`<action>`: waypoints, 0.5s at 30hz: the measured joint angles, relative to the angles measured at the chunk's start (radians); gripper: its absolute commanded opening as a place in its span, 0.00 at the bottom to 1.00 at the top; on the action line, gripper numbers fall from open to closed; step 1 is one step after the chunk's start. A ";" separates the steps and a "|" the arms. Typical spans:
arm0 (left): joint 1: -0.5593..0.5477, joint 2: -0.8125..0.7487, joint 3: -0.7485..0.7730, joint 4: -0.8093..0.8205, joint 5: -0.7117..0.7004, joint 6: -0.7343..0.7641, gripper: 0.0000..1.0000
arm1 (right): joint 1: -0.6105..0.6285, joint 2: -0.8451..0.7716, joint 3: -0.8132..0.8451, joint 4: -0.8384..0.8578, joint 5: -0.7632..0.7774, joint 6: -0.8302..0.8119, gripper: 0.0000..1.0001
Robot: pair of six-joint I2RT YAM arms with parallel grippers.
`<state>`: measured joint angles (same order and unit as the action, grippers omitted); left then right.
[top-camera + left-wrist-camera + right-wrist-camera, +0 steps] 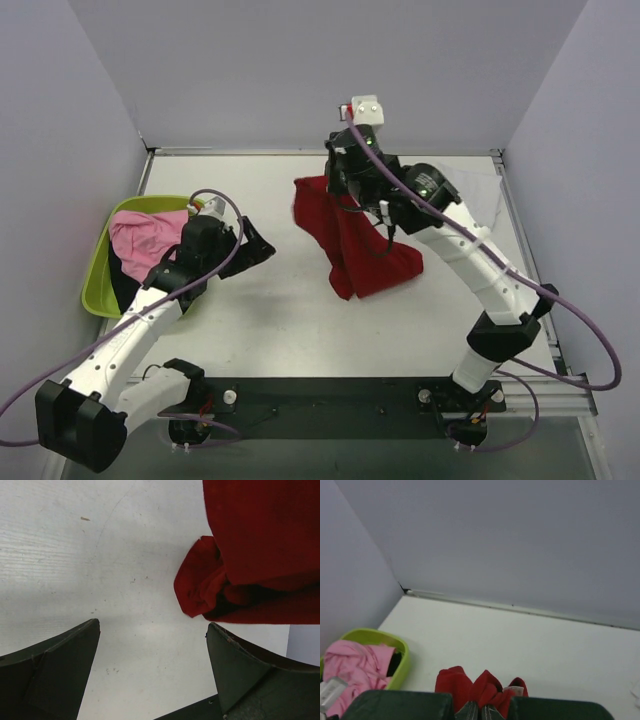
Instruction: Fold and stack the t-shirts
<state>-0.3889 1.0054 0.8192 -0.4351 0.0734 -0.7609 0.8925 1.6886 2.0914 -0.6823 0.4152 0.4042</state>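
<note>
Bare desk (270,310) lies between the left-edge tub (95,290) and the red shirt (370,265) mid-desk. Right jaws pinch the shirt's bunched top; left jaws gape wide, empty, just beside it.

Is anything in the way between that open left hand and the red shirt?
Nothing visible. The left hand is open, and only table surface lies between it and the red shirt, which the right hand grips from above.
</note>
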 measured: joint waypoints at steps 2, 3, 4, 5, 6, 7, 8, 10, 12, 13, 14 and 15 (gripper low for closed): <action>0.012 -0.005 0.002 -0.002 0.000 0.005 0.97 | 0.014 -0.029 0.087 -0.021 -0.005 -0.025 0.00; 0.018 -0.007 0.002 -0.005 0.000 0.007 0.98 | 0.021 -0.060 0.078 -0.023 -0.005 -0.032 0.00; 0.023 -0.008 0.002 -0.010 0.000 0.009 0.97 | 0.029 -0.110 0.041 -0.033 0.000 -0.037 0.00; 0.027 -0.008 0.002 -0.013 0.000 0.010 0.97 | 0.038 -0.173 -0.018 -0.043 0.010 -0.040 0.00; 0.032 -0.010 0.002 -0.017 0.002 0.012 0.98 | 0.046 -0.242 -0.093 -0.053 0.022 -0.039 0.00; 0.038 -0.011 0.002 -0.021 0.003 0.014 0.98 | 0.054 -0.319 -0.189 -0.051 0.040 -0.035 0.00; 0.041 -0.013 0.002 -0.021 0.003 0.015 0.98 | 0.059 -0.393 -0.283 -0.045 0.064 -0.029 0.00; 0.048 -0.015 0.002 -0.021 0.008 0.017 0.97 | 0.060 -0.561 -0.499 -0.079 0.127 0.003 0.00; 0.052 -0.015 0.002 -0.021 0.014 0.018 0.97 | 0.055 -0.709 -0.699 -0.121 0.177 0.054 0.29; 0.053 -0.015 0.000 -0.020 0.018 0.018 0.98 | 0.052 -0.769 -0.779 -0.156 0.195 0.095 0.46; 0.055 -0.016 -0.002 -0.018 0.023 0.018 0.97 | 0.049 -0.814 -0.844 -0.176 0.209 0.134 0.73; 0.056 -0.016 -0.005 -0.018 0.026 0.018 0.98 | 0.049 -0.859 -0.920 -0.204 0.221 0.179 0.87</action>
<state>-0.3332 0.9890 0.8143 -0.4526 0.0994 -0.7425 0.9413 0.8291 1.1717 -0.8864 0.6365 0.5827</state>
